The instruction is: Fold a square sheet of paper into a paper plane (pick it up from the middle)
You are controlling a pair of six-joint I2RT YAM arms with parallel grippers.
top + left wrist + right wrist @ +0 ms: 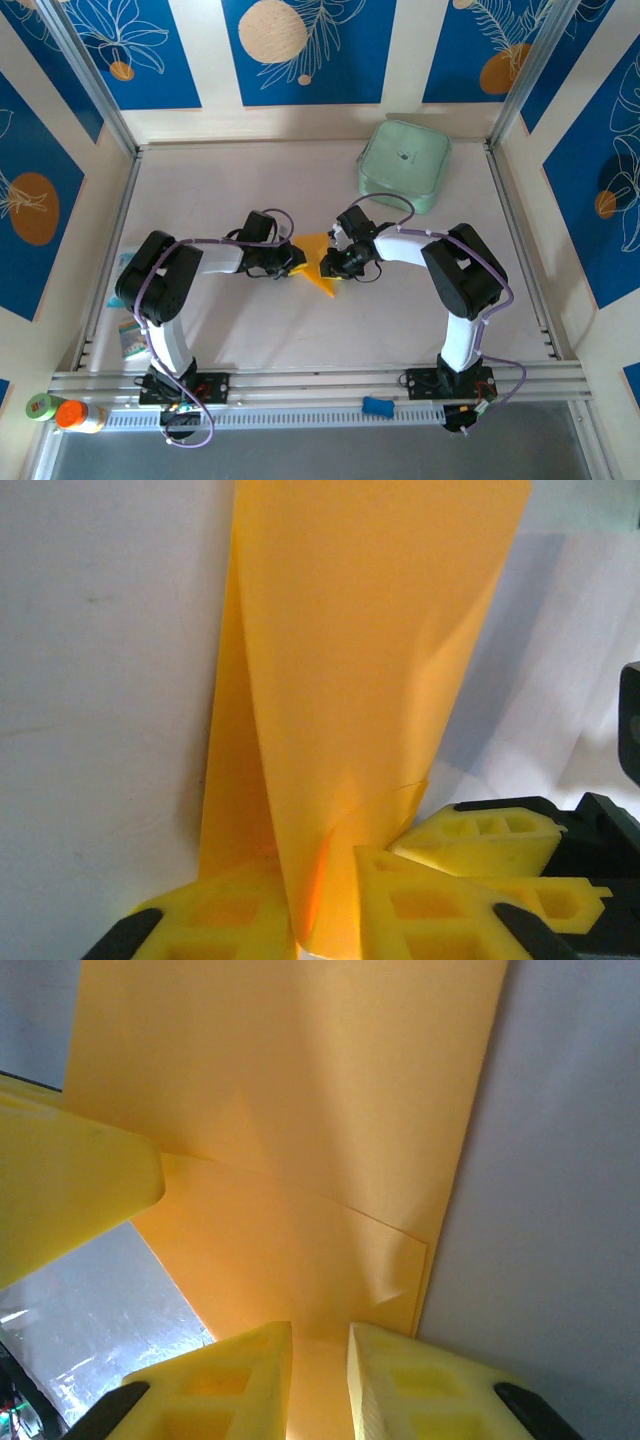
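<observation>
Mint-green case (404,165) lies far back, printed packets (131,340) near left

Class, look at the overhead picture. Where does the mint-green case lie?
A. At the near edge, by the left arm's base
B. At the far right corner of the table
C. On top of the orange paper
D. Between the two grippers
B: the mint-green case sits at the far right corner of the table, well apart from the square sheet of paper mid-table.
</observation>
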